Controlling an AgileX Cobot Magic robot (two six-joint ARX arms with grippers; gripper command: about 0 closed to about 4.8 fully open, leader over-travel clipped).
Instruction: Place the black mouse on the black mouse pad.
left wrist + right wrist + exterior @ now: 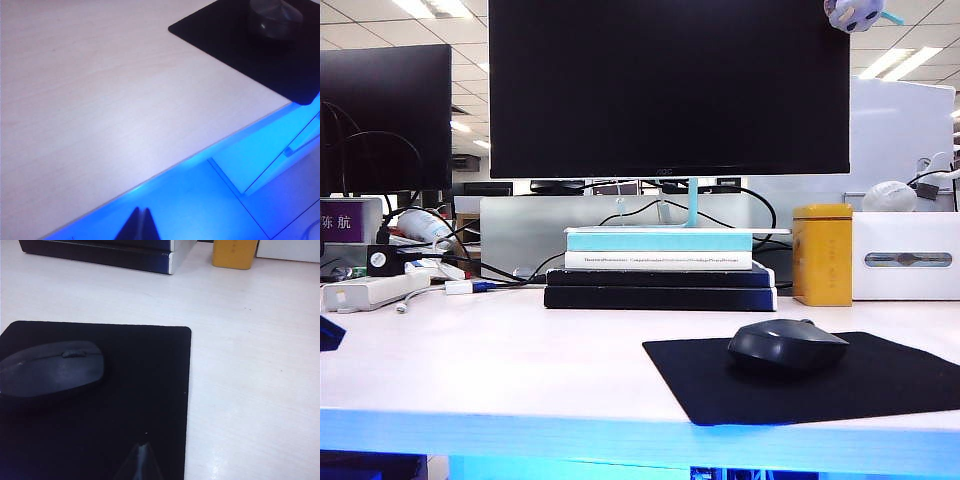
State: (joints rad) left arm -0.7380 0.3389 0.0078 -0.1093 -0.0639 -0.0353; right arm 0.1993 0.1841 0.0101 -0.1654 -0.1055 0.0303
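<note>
Pale desk (500, 360), domed matte black mouse (786, 345) on black mouse pad (880, 385)

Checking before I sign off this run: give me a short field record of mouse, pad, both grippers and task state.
black mouse: resting on the pad, free of both grippers
black mouse pad: flat on the table, near its front edge
left gripper: shut, empty, off the table's front edge
right gripper: shut, empty, above the pad, clear of the mouse
task state: placement looks done
</note>
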